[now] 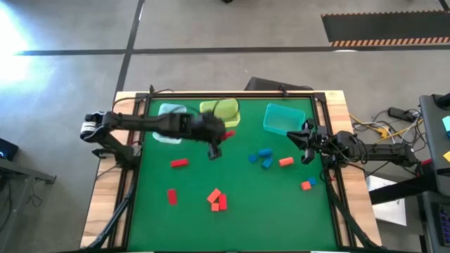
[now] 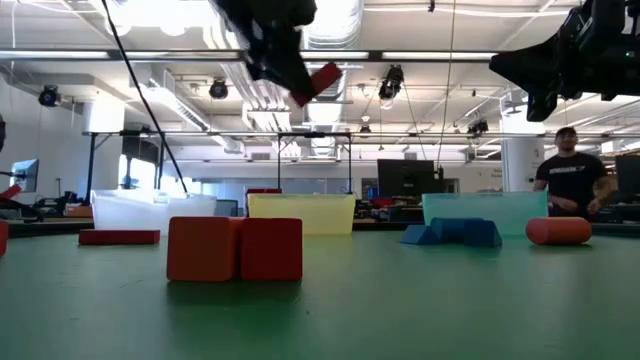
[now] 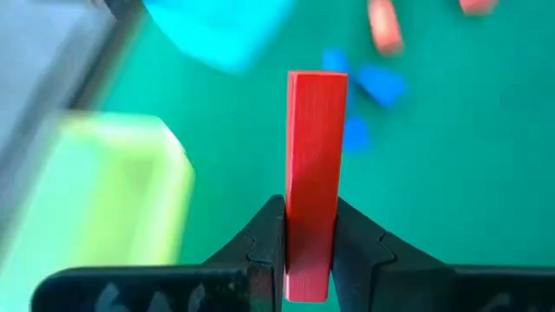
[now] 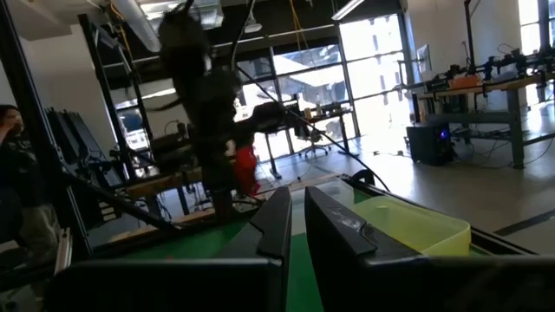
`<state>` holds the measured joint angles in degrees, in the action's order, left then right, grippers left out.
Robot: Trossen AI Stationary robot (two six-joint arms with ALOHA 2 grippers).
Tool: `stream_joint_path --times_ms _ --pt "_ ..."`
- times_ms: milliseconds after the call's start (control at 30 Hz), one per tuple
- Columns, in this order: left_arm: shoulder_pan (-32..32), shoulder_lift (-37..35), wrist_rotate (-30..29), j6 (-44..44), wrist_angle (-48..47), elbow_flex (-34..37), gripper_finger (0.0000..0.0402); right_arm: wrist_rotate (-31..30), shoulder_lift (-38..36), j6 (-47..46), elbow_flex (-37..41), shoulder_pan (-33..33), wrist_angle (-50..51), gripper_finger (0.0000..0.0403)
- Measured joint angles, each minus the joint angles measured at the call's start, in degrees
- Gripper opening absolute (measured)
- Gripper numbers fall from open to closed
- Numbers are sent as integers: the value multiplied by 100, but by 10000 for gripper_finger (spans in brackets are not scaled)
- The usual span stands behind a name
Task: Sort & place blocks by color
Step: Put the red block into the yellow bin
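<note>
My left gripper (image 1: 219,137) hovers over the green mat just in front of the yellow-green bin (image 1: 221,112), shut on a red bar block (image 3: 316,147). The low view shows it high above the mat (image 2: 275,45). The other blocks lie flat on the mat: a red bar (image 1: 179,163), a red block (image 1: 171,197), an orange-red cluster (image 1: 216,200), a blue cluster (image 1: 261,156), an orange block (image 1: 285,161), and an orange and blue pair (image 1: 307,184). My right gripper (image 1: 306,140) waits shut by the teal bin (image 1: 281,118), holding nothing. My left gripper pinches the red bar by one end (image 3: 310,260) between its two fingers (image 3: 269,225). The bar lies across the fingers and sticks out to one side of them. It is lifted clear of the mat and shows tilted below the gripper in the low view (image 2: 322,80).
Three bins stand in a row along the mat's far side: clear (image 1: 169,116), yellow-green and teal. The mat's near part has free room around the scattered blocks. A person (image 2: 572,180) stands in the room beyond the table.
</note>
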<state>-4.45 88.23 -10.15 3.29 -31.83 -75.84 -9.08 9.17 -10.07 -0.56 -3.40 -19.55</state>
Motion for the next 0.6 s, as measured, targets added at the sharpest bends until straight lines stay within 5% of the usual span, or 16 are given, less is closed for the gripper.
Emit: stream_joint_path --times_ms 167,400,600 --pt "-912 41 -2 -687 778 44 43 0 0 0 0 0 0 28" --pt "-1941 589 3 -445 1217 110 43 0 0 0 0 0 2 28" --pt "-2274 1232 15 -228 1241 104 111 0 0 0 0 0 6 28"
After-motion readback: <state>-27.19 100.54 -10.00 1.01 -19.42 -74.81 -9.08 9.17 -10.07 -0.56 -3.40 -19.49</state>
